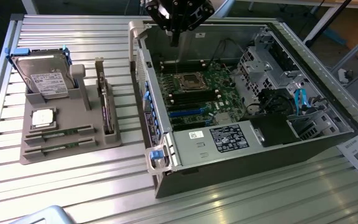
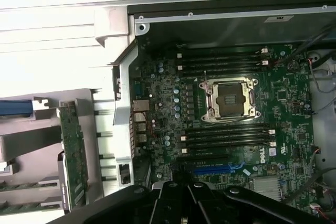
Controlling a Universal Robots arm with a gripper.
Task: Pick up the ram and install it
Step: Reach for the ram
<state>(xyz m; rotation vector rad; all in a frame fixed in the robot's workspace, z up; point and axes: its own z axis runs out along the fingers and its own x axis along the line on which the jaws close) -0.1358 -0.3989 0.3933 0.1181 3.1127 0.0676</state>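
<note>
- ram [image 1: 61, 134] lies in the grey tray's [image 1: 73, 117] near slots on the worktop [image 1: 73, 186], at the exterior view's left.
- open computer case [image 1: 229, 172] stands just beside the tray.
- end effector [image 1: 175, 43], fingers together, hangs over the case's far edge, well apart from the ram.

Holder [image 1: 73, 116] w/ ram [image 1: 59, 135] on table [image 1: 73, 196], exterior view's left of PC case [image 1: 241, 163]; tool [image 1: 175, 43] above case.

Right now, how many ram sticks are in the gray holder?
2: the nearer ram stick and the farther ram stick stand in adjacent slots of the gray holder, at the exterior view's left. None looks hidden.
</note>
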